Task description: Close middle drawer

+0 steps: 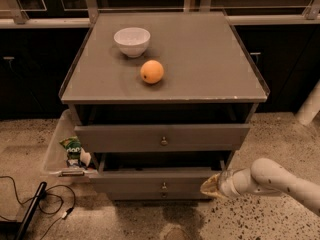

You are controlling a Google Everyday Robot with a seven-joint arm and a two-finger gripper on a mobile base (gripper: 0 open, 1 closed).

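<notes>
The middle drawer (150, 180) is the grey second-tier drawer with a small brass knob (163, 186). It stands pulled out, with its dark inside showing above the front. The top drawer (160, 136) above it is also partly out. My gripper (210, 186) is low at the right, at the right end of the middle drawer's front and touching or nearly touching it. My pale arm (280, 181) reaches in from the lower right.
A white bowl (132, 40) and an orange (152, 71) sit on the cabinet top (210, 59). A clear bin (55, 149) holding snack packets (74, 150) stands left of the cabinet. Cables (30, 199) lie on the floor at lower left. A white pole (310, 104) stands at the right.
</notes>
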